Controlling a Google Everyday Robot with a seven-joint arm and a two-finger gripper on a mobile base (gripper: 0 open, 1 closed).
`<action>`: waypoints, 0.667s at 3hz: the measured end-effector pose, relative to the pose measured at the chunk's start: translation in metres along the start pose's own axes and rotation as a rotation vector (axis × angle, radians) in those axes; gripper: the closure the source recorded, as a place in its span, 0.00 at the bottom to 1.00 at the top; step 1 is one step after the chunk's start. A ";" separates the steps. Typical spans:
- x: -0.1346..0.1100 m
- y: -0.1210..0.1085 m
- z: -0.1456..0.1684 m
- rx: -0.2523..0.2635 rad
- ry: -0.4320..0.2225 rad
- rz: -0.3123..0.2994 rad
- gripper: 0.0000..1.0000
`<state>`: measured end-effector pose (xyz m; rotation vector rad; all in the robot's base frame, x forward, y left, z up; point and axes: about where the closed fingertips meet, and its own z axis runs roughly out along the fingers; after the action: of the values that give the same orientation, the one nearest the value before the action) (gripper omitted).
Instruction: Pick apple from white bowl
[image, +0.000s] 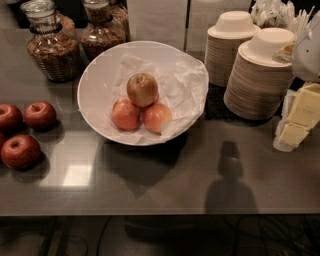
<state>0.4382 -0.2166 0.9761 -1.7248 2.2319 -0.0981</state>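
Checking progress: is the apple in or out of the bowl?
In: apple sits on two paler apples inside bowl. Gripper partly in view.

A self-serve cafeteria or office snack counter: the dark countertop (165, 185) bears glass jars (50, 47) of cereal, stacked disposable bowls (260, 75), loose red apples (40, 115) and a paper-lined white bowl (95, 90), with the gripper (296, 121) at its right edge.

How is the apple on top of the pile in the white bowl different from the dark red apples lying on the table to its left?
Colour: the apple is red-brown, tinged yellow-green; the dark red apples are deep red throughout. Place: the apple rests on two paler apples in the white bowl; the dark red apples sit on the table. Both are round and similar in size. The pincer is partly in view.
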 end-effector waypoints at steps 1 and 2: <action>-0.009 -0.001 0.001 0.009 -0.014 -0.002 0.00; -0.055 0.003 0.015 0.001 -0.083 -0.051 0.00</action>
<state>0.4522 -0.1616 0.9726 -1.7521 2.1294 -0.0382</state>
